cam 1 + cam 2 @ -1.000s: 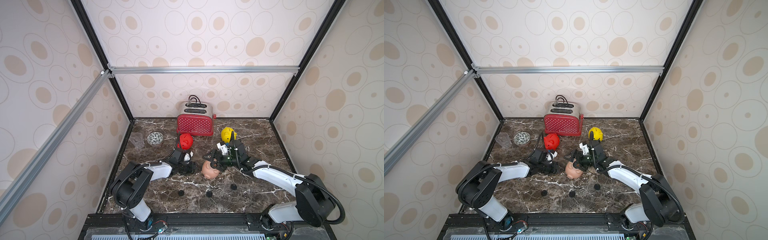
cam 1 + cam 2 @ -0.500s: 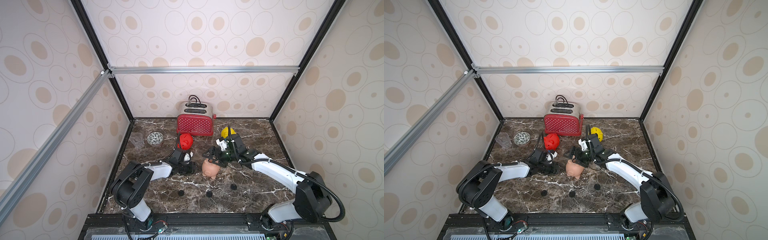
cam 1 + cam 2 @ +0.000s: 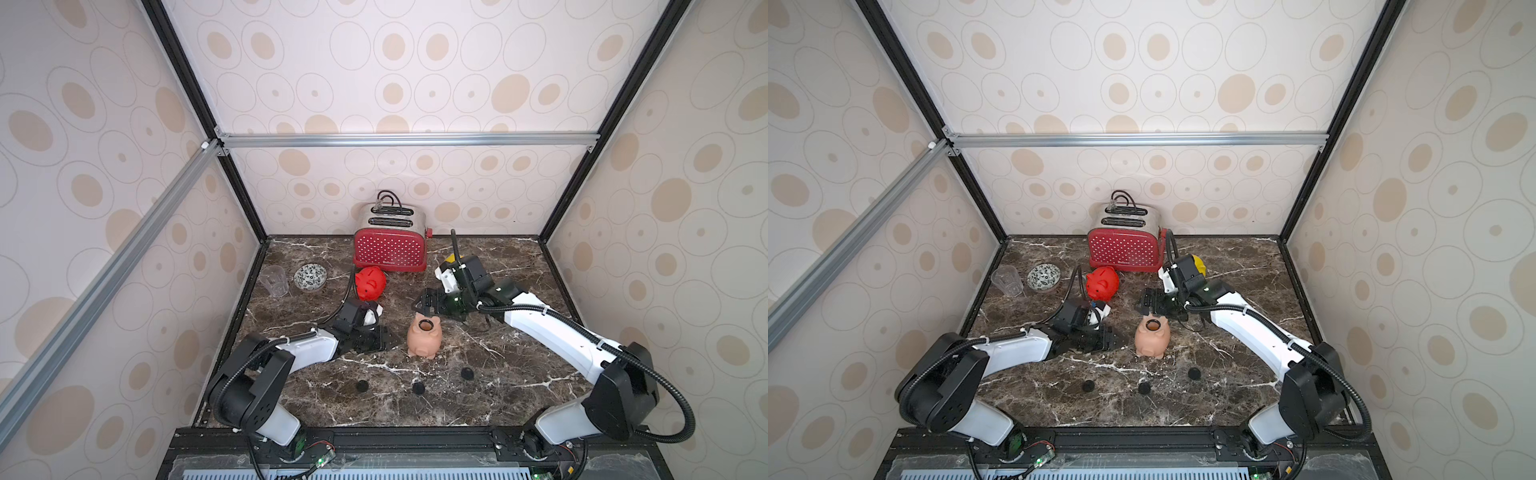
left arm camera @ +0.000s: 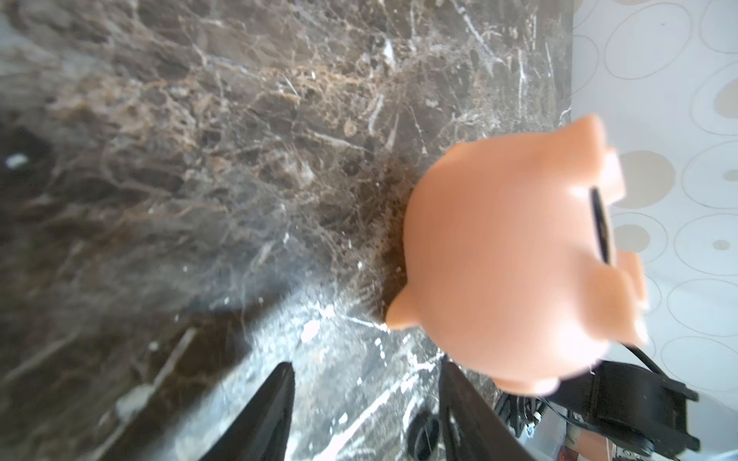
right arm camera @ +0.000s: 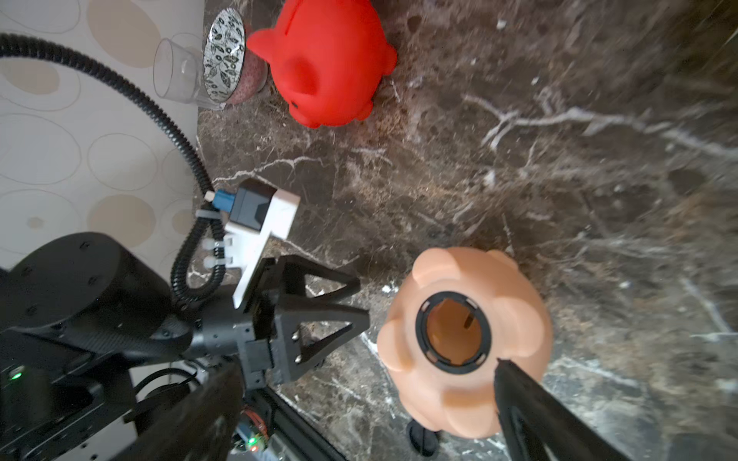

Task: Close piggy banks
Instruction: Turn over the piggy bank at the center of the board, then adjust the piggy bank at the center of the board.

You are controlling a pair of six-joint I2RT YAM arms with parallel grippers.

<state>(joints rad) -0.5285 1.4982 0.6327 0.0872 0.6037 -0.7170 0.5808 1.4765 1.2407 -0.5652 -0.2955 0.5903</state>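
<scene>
Where the dark marble tabletop [image 3: 498, 257] fills mid-frame in both top views, the peach-pink plastic piggy bank [image 3: 424, 337] lies belly-up, round hole uncovered. L gripper [image 3: 380, 336] sits just frame-left of it, jaws apart, empty. R gripper [image 3: 424, 305] is just above it in frame, spread wide, empty. Red plastic pig [image 3: 370, 283] upper left; three black round plugs [image 3: 418, 388] below.

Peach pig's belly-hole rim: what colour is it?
Black. The rim on the peach pig shows best in the right wrist view.

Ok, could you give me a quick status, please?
Left gripper, right gripper open, empty. Peach pig belly-up, hole uncapped. Three caps loose, near edge. Right arm partly hides yellow pig.
</scene>
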